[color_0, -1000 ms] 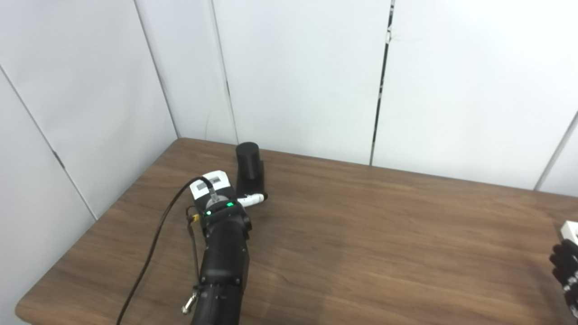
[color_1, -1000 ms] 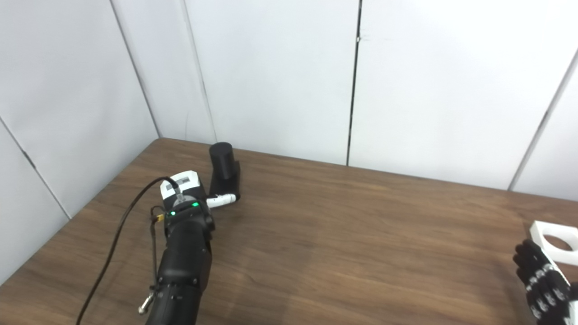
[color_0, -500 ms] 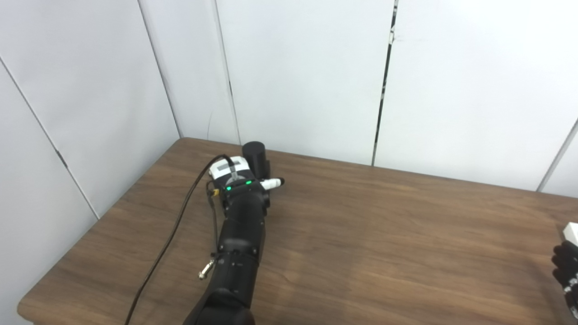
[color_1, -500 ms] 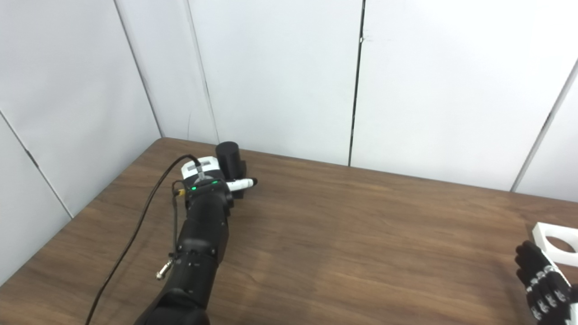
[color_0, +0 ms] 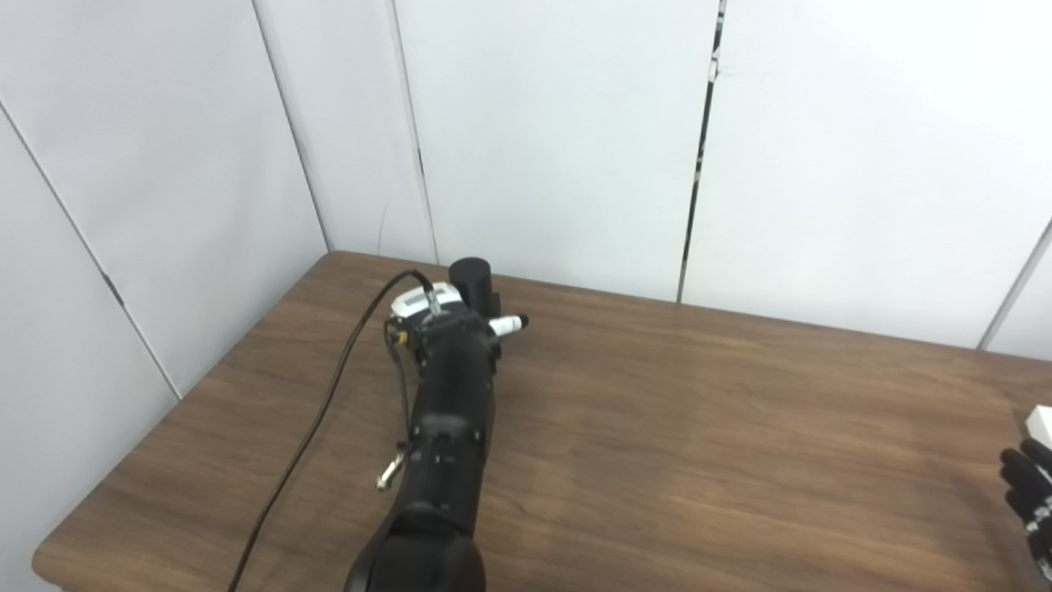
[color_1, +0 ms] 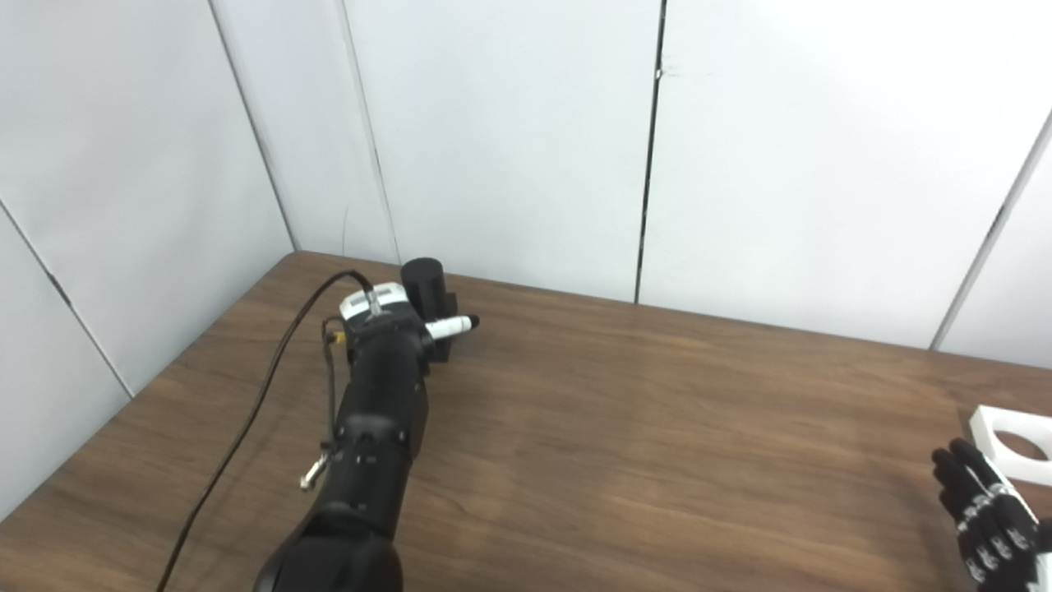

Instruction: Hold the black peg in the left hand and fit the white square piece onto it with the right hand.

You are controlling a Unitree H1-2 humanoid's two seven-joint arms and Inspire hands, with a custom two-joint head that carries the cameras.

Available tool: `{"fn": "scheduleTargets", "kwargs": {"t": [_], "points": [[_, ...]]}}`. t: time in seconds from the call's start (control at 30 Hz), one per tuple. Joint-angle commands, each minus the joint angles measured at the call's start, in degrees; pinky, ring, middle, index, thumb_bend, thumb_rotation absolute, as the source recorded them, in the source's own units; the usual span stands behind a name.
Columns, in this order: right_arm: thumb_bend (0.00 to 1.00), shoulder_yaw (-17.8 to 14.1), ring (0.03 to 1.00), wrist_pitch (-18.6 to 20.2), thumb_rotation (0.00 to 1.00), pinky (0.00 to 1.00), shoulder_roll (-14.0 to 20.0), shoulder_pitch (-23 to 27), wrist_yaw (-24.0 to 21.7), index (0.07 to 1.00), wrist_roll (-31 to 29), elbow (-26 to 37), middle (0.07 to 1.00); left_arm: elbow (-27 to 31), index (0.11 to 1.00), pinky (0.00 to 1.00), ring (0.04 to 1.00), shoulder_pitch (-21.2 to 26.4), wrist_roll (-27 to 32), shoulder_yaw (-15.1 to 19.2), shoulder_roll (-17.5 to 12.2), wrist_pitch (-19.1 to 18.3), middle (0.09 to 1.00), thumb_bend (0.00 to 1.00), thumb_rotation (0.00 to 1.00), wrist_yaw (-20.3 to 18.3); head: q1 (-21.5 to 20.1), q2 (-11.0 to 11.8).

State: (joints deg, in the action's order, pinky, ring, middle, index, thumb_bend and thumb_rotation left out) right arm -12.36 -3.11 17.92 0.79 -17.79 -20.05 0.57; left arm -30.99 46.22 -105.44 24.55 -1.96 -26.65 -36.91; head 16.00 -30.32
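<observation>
Black peg [color_1: 424, 279]: standing upright at the bench's [color_1: 625, 427] far left. Left hand [color_1: 403, 325] is reaching against it, grip hidden, cannot tell; a shove risks toppling it. White square piece [color_1: 1012, 434]: lying far right, beside the spread-fingered right hand [color_1: 982, 511], holding nothing.

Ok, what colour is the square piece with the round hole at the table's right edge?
White. The square piece shows best in the right eye view.
</observation>
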Motion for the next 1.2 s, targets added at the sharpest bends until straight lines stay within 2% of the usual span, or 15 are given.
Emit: {"fn": "scheduleTargets", "kwargs": {"t": [0.0, 0.1, 0.17, 0.27, 0.33, 0.37, 0.47, 0.57, 0.6, 0.63, 0.7, 0.8, 1.0, 1.07, 1.17], "points": [[0.73, 0.07, 0.968, -1.30, 0.99, 1.00, -0.30, -2.37, -0.80, 0.916, -0.93, -1.05, 0.922, -0.66, 1.000, 1.00, 1.000, 4.37, -2.82, 1.54, -1.00, -0.27, 1.000, 0.80, 0.95, 2.49, 0.01, 0.00], [0.73, -0.16, 0.971, -0.67, 0.98, 1.00, -0.16, -2.62, -0.70, 0.912, -1.47, -0.37, 0.919, -1.38, 1.000, 1.00, 1.000, 5.13, -3.21, 6.58, 0.39, -0.27, 1.000, 0.79, 0.86, 5.57, -0.10, 0.03], [0.73, -0.18, 0.977, -0.61, 0.98, 1.00, -0.06, -2.74, -0.77, 0.910, -1.74, 0.00, 0.915, -2.95, 1.000, 0.93, 1.000, 5.23, -4.96, 6.78, -0.04, -0.27, 1.000, 0.79, 0.86, 4.80, -0.29, -0.09], [0.73, 0.01, 0.980, -0.73, 0.99, 1.00, 0.30, -3.03, -1.25, 0.911, -2.24, 0.67, 0.920, -4.44, 1.000, 0.89, 1.000, 5.17, -4.13, 8.20, 0.22, -0.27, 1.000, 0.77, 0.80, 7.83, -0.57, -0.19], [0.73, 0.06, 0.979, -0.95, 0.99, 1.00, 0.49, -3.25, -1.25, 0.909, -2.18, 1.20, 0.922, -6.10, 1.000, 0.95, 1.000, 5.70, -2.93, 11.47, 0.94, -0.27, 1.000, 0.77, 0.75, 12.57, -0.59, -0.24], [0.74, 0.06, 0.974, -1.03, 0.99, 1.00, 0.55, -3.33, -1.17, 0.906, -2.11, 1.36, 0.921, -6.57, 1.000, 0.94, 1.000, 6.05, -2.01, 13.34, 1.39, -0.27, 1.000, 0.78, 0.67, 14.73, -0.58, -0.24], [0.77, -0.07, 0.975, -0.59, 0.98, 1.00, 0.92, -3.73, -0.72, 0.901, -1.83, 2.37, 0.918, -9.19, 1.000, 0.98, 1.000, 6.47, -4.88, 13.92, 1.22, -0.27, 1.000, 0.78, 0.63, 16.54, -0.61, -0.35], [0.77, -0.27, 0.975, 0.26, 0.98, 1.00, 1.01, -4.09, -0.28, 0.905, -2.14, 3.56, 0.916, -10.37, 1.000, 1.00, 1.000, 7.40, 2.87, 20.34, 2.44, -0.27, 1.000, 0.80, 0.43, 26.51, -0.78, -0.42], [0.77, -0.36, 0.975, 0.39, 0.98, 1.00, 1.05, -4.20, -0.37, 0.906, -2.51, 3.88, 0.915, -10.40, 1.000, 1.00, 1.000, 6.94, 2.66, 19.53, 2.26, -0.27, 1.000, 0.81, 0.41, 26.03, -0.87, -0.42], [0.77, -0.42, 0.975, 0.40, 0.97, 1.00, 1.06, -4.29, -0.49, 0.900, -2.82, 4.15, 0.912, -10.74, 1.000, 1.00, 1.000, 6.54, 1.98, 18.14, 1.85, -0.27, 1.000, 0.79, 0.50, 24.93, -0.95, -0.45], [0.78, -0.50, 0.968, 0.48, 0.96, 1.00, 1.06, -4.42, -0.57, 0.890, -3.05, 4.49, 0.905, -11.48, 1.000, 1.00, 1.000, 6.13, 0.88, 16.27, 1.26, -0.27, 1.000, 0.77, 0.55, 23.61, -1.09, -0.33], [0.78, -0.34, 0.961, 1.28, 0.96, 1.00, 1.15, -4.71, -0.35, 0.890, -2.88, 5.40, 0.903, -14.03, 1.000, 1.00, 1.000, 6.66, 0.43, 15.57, 0.79, -0.27, 1.000, 0.79, 0.55, 25.24, -1.18, -0.44], [0.77, -0.12, 0.966, 0.58, 0.97, 1.00, 1.00, -4.79, -0.62, 0.901, -2.37, 5.13, 0.908, -17.53, 1.000, 1.00, 1.000, 6.68, -1.36, 10.06, -0.69, -0.27, 1.000, 0.81, 0.63, 22.98, -0.95, -0.40], [0.77, -0.12, 0.969, 0.64, 0.98, 1.00, 0.88, -4.90, -0.46, 0.902, -2.30, 5.26, 0.909, -17.90, 1.000, 1.00, 1.000, 5.99, -0.81, 6.65, -1.57, -0.27, 1.000, 0.75, 0.60, 22.30, -0.99, -0.37], [0.77, -0.22, 0.970, 1.43, 0.97, 1.00, 0.67, -5.24, -0.11, 0.897, -2.57, 5.74, 0.903, -18.71, 0.988, 1.00, 1.000, 5.03, 2.51, 1.95, -3.35, -0.27, 1.000, 0.68, 0.46, 22.60, -1.01, -0.40]]}}
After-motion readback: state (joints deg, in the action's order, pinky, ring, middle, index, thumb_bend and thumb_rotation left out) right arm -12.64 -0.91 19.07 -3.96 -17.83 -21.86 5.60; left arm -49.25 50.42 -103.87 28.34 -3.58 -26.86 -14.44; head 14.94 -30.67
